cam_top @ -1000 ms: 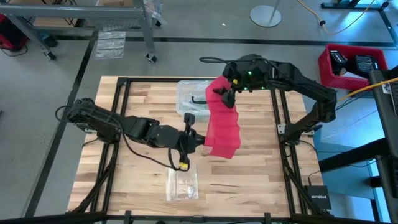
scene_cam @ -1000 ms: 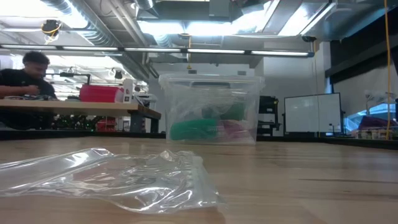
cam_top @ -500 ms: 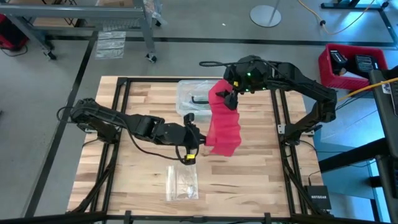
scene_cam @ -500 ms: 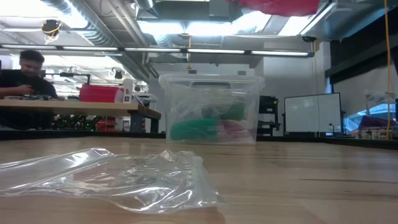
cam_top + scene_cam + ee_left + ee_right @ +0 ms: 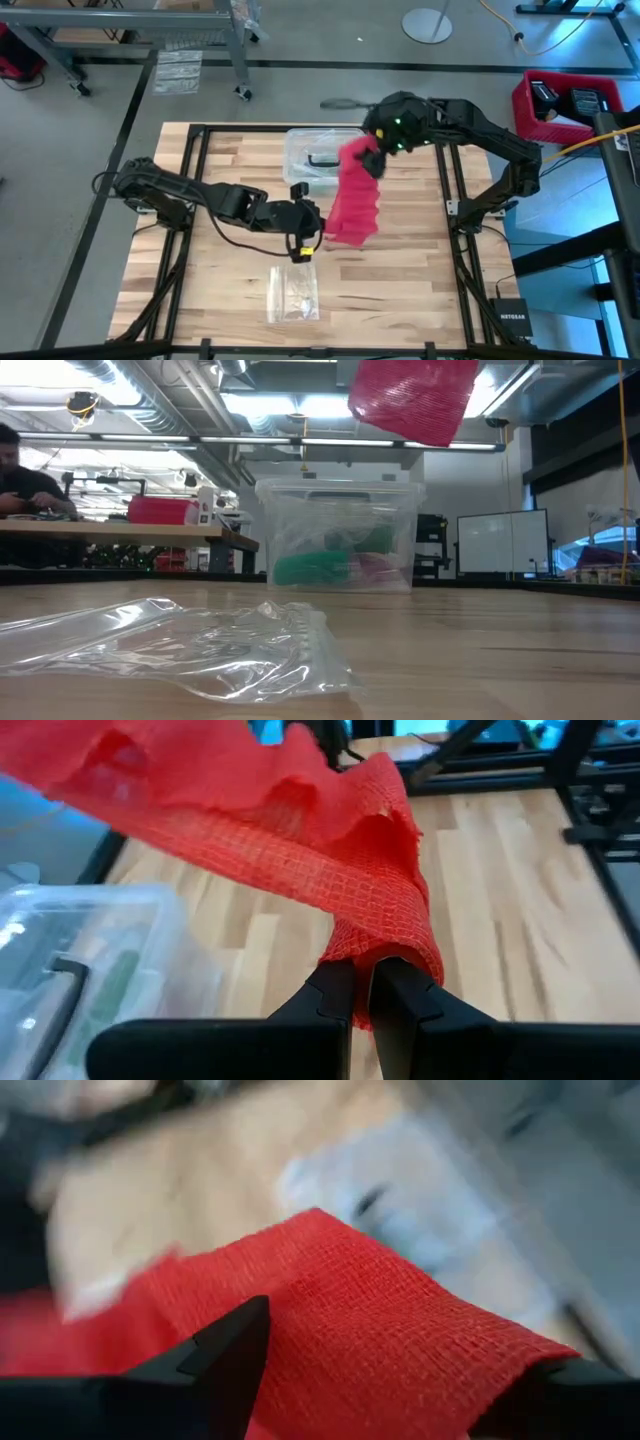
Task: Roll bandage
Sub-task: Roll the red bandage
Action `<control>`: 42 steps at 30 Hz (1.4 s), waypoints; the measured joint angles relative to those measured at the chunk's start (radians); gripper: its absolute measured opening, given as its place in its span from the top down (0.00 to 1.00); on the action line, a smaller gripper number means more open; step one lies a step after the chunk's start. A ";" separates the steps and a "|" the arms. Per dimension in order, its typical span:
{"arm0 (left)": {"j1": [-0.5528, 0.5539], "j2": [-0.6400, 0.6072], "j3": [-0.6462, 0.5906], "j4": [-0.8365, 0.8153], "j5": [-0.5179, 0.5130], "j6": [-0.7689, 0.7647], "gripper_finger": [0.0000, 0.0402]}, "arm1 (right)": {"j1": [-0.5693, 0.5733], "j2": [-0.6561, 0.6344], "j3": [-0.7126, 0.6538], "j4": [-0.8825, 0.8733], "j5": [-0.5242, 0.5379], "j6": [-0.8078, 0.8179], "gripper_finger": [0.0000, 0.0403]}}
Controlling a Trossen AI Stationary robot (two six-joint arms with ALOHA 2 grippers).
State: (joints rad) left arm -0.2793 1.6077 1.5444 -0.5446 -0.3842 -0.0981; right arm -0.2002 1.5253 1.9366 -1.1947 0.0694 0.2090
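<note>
The bandage (image 5: 352,200) is a long red mesh strip held in the air between both grippers, above the table's middle. My right gripper (image 5: 372,158) has its upper end, near the table's far side. My left gripper (image 5: 318,228) is shut at its lower end, which is pinched between the fingertips (image 5: 400,1005). In the low view only the bandage's lower part (image 5: 415,400) shows, hanging in from the top. In the right wrist view the bandage (image 5: 380,1320) fills the gap between the two wide-set fingers. My left gripper has the bandage's lower end (image 5: 385,935) pinched between its shut fingertips. The fingers come from the table's left, slanting down. The strip rises from them, rippled, clear of the table. My right gripper holds the strip's upper end across its width, one finger at each long edge (image 5: 310,1330). The fingers slant down from the table's far right. The strip hangs below them toward my left gripper, clear of the table.
A clear plastic box (image 5: 312,160) with a black handle stands at the table's far middle, beside the bandage, with green and red things inside (image 5: 320,568). A small clear plastic bag (image 5: 293,293) lies near the front edge. A person (image 5: 20,480) sits in the room behind.
My left gripper has rolled about its own axis and sunk a little, moving slightly toward the table's right. The bandage's lower part has come down into the low view, and the strip has narrowed and shifted toward the box.
</note>
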 joint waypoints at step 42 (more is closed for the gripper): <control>0.092 0.019 0.000 0.113 0.015 0.245 0.97 | 0.354 -0.348 -0.181 -0.282 0.242 0.076 0.32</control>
State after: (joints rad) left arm -0.1875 1.6264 1.5444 -0.4316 -0.3689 0.1470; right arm 0.1537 1.1773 1.7552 -1.4768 0.3112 0.2850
